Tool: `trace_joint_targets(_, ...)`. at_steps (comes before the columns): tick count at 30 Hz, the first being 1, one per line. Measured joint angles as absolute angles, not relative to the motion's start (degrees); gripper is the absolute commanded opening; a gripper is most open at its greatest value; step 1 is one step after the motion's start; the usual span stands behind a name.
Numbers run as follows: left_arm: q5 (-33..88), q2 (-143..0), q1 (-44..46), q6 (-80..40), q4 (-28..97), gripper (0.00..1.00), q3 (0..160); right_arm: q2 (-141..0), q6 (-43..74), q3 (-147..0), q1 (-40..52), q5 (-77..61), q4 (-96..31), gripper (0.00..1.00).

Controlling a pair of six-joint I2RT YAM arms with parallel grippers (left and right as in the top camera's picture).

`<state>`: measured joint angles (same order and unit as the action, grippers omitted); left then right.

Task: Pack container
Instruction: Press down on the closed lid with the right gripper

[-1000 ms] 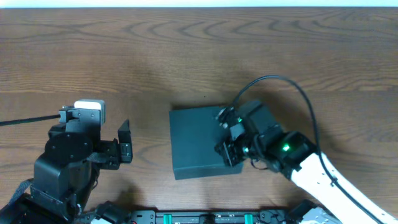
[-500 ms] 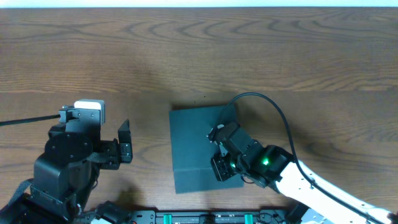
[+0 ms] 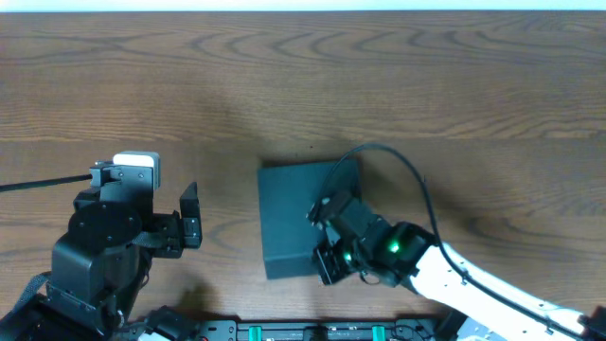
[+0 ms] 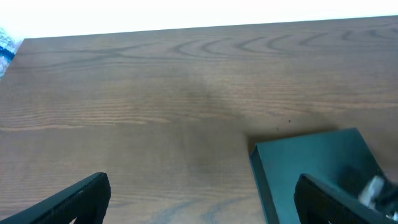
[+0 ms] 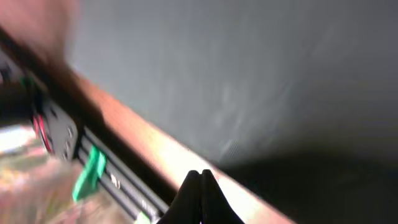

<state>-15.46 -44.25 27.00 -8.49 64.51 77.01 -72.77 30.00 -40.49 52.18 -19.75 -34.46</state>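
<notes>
The container (image 3: pixel 289 213), a dark teal square box with its lid down flat, lies in the middle of the table. My right gripper (image 3: pixel 327 258) hangs over its near right corner, by the front edge. In the right wrist view its black fingertips (image 5: pixel 200 179) are pressed together with nothing between them, just off the container's edge (image 5: pixel 249 74) above a strip of table. My left gripper (image 3: pixel 191 218) stands open to the left of the container, apart from it. The left wrist view has the container (image 4: pixel 311 168) behind the right finger (image 4: pixel 329 200), and the left gripper (image 4: pixel 202 202) is empty.
A black rail with green tabs (image 3: pixel 322 332) runs along the table's near edge, close under my right gripper (image 5: pixel 93 168). The right arm's cable (image 3: pixel 388 156) loops over the container's right side. A blue object (image 4: pixel 5 50) shows at the far left edge.
My right gripper has slid left and toward the table's near edge across the container's lid, staying shut. The container and the left arm have not moved.
</notes>
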Motion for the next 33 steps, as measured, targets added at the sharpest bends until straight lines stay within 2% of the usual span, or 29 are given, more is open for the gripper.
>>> trace_joint_targets(3, -15.46, -44.25, 27.0, -8.49, 64.49, 0.95, 76.99, -73.17, 30.76, -40.49, 56.29, -18.0, -35.64, 0.02)
trace_joint_targets(6, -15.46, -44.25, 27.0, -8.51, 64.49, 0.95, 76.99, -74.37, 33.61, -40.49, 60.45, -9.87, -36.25, 0.02)
trace_joint_targets(9, -15.46, -44.25, 27.0, -8.49, 64.47, 0.95, 77.01, -78.67, 35.57, -40.49, 60.18, -2.76, -32.69, 0.01)
trace_joint_targets(14, -15.46, -44.25, 27.0, -8.51, 64.51, 0.95, 76.99, -83.15, 36.4, -40.47, 56.75, -0.19, -25.17, 0.01)
trace_joint_targets(23, -15.46, -44.25, 27.0, -8.49, 64.49, 0.95, 76.99, -85.56, 36.8, -40.42, 54.63, 2.63, -9.61, 0.02)
trace_joint_targets(33, -15.46, -44.25, 27.0, -8.49, 64.49, 0.95, 76.99, -85.43, 35.53, -43.22, 57.32, -3.07, -5.5, 0.02)
